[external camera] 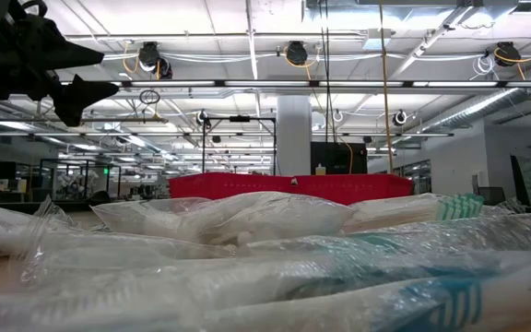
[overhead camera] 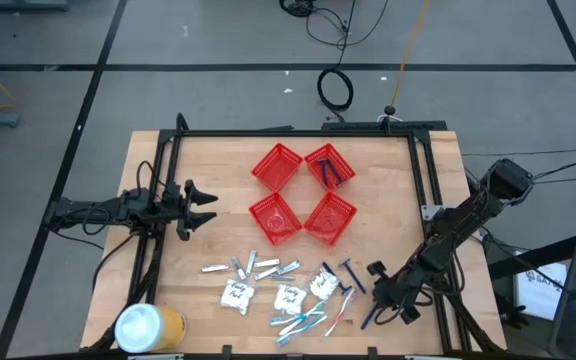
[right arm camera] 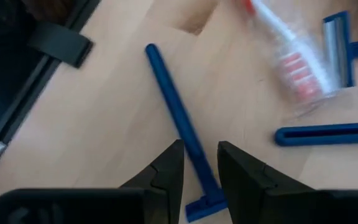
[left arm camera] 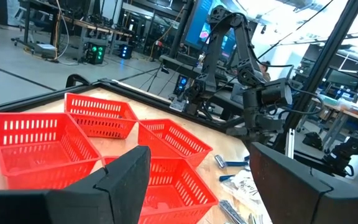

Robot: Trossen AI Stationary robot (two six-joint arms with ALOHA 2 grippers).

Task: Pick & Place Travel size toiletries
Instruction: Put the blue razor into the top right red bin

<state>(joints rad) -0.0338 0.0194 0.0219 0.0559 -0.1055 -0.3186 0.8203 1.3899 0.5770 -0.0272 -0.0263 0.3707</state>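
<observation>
Toiletries: we see the travel size toiletries (overhead camera: 278, 290) spread along the near part of the wooden table (overhead camera: 223, 180), below the four red baskets (overhead camera: 302, 193); white sachets with dark print, small silvery nail clippers, pastel toothbrushes in clear wrap and dark blue razors.
Razor at work: we find one dark blue razor (right arm camera: 180, 134) lying flat on the wood near the table's right edge, its slim handle running between the right gripper's fingertips, its head close by them.
Right gripper (right arm camera: 200, 163): low over that razor, fingers a narrow gap apart on either side of the handle; we cannot tell whether they touch it.
Left gripper (overhead camera: 204, 204): waiting above the table's left side, fingers spread wide, holding nothing.
Hard to make out: in the low view, wrapped toothbrushes (external camera: 339, 267) fill the foreground and hide the rest; a red-bristled toothbrush (right arm camera: 288, 53) is blurred.
</observation>
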